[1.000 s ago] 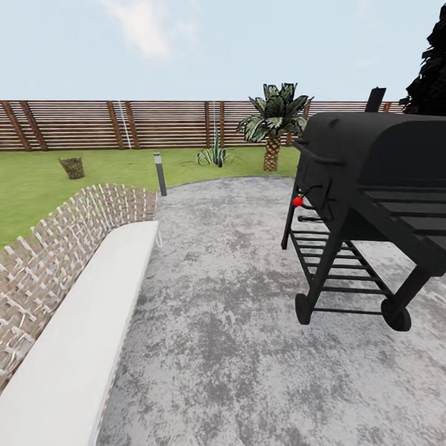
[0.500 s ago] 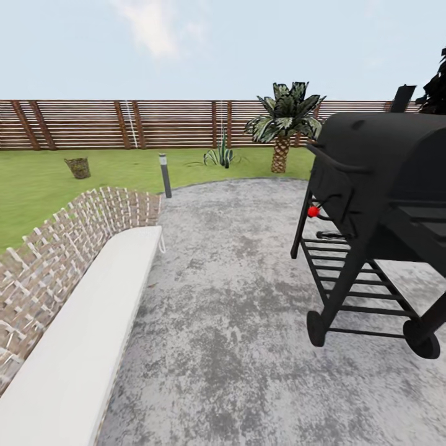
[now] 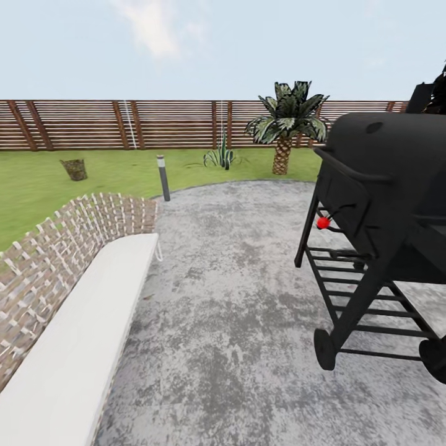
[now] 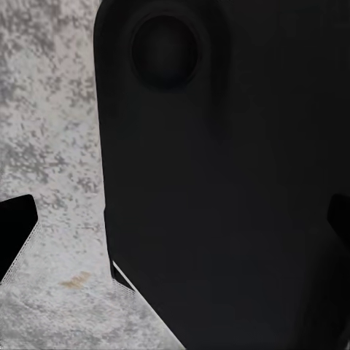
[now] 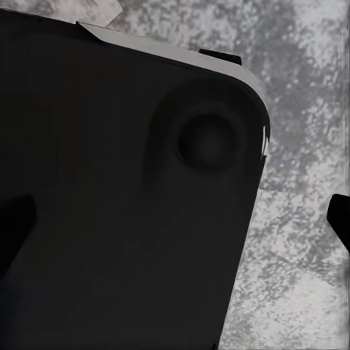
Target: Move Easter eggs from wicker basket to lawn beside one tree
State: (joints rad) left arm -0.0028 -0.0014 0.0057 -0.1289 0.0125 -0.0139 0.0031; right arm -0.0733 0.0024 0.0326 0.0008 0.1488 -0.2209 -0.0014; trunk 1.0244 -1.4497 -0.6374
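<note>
The wicker basket (image 3: 74, 169) stands small and far off on the lawn (image 3: 37, 186), at the left of the head view and in front of the fence. From this distance I cannot make out any eggs in it. In the left wrist view, my left gripper (image 4: 175, 233) hangs open over a black part of my own body and the grey paving, its fingertips (image 4: 16, 232) wide apart. My right gripper (image 5: 175, 226) is open in the same way, with one fingertip (image 5: 340, 217) at the frame edge. Neither holds anything.
I am on the grey round patio (image 3: 235, 297). A black barbecue grill (image 3: 384, 223) on wheels stands close at the right. A wicker sofa with a white cushion (image 3: 74, 322) runs along the left. A short lamp post (image 3: 163, 178), a palm (image 3: 284, 133) and the slatted fence (image 3: 124, 124) lie ahead.
The whole head view has shifted as the camera moved: the grill now sits further right and lower in the picture. The basket and other things have not moved themselves.
</note>
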